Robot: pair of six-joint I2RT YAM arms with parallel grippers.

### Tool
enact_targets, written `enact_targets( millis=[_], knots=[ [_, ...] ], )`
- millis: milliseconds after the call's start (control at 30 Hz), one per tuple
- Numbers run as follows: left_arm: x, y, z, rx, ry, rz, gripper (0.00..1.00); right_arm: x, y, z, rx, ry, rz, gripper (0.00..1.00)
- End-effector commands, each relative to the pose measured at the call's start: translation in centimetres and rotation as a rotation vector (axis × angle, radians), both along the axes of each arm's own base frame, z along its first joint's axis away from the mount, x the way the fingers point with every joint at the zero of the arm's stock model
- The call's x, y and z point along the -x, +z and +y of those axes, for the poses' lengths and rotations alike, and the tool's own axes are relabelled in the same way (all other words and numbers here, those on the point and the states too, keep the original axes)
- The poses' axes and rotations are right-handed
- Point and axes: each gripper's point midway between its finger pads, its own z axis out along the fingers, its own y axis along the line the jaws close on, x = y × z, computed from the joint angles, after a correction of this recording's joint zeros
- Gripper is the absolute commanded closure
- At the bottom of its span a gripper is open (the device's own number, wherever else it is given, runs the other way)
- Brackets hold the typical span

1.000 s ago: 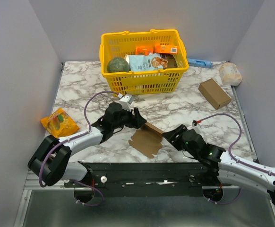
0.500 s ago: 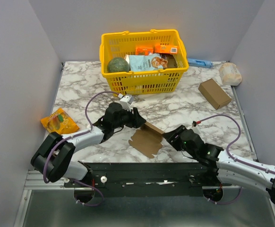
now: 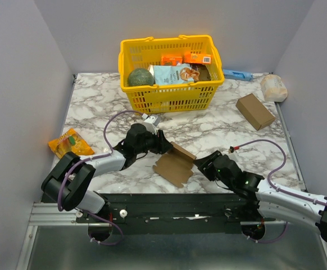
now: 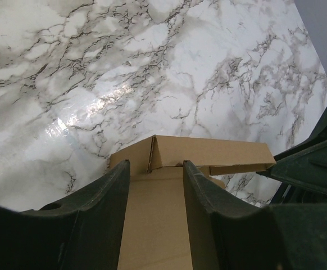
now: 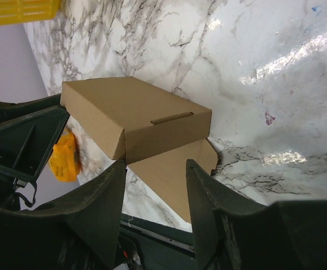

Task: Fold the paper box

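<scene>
The paper box is a thin brown cardboard piece lying near the table's front middle. One end is folded up into a low wall. My left gripper is at its far left corner, and in the left wrist view its fingers straddle a flat panel wider than the gap. My right gripper is at the box's right end. Its jaws stand apart just short of the folded corner, with the flat flap showing between them.
A yellow basket of groceries stands at the back. A blocky brown carton and a white bag lie at the right, a blue item behind. An orange snack packet lies at the left.
The left gripper's jaws have narrowed over the box's corner. The right gripper has come down a little at the box's right end, and its jaws narrowed slightly.
</scene>
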Motion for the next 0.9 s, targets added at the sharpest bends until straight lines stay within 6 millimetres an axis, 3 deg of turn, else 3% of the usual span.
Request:
enact_targets(
  millis=[0,167,400,867],
  knots=[
    [0.5,-2.3,0.6,-0.044,-0.012,0.032,0.52,0.1,-1.5,-1.0,0.034,-0.036,0.026,0.46],
    [0.7,-2.8,0.8,-0.052,-0.008,0.034,0.55,-0.4,1.1,-0.2,0.039,0.018,-0.056,0.46],
    [0.7,-3.2,0.7,-0.058,-0.015,0.035,0.57,-1.4,3.9,-0.7,0.021,-0.017,-0.138,0.45],
    [0.8,-3.2,0.9,-0.064,-0.018,0.027,0.58,-2.5,2.8,-1.0,0.086,-0.059,-0.111,0.45]
  ],
)
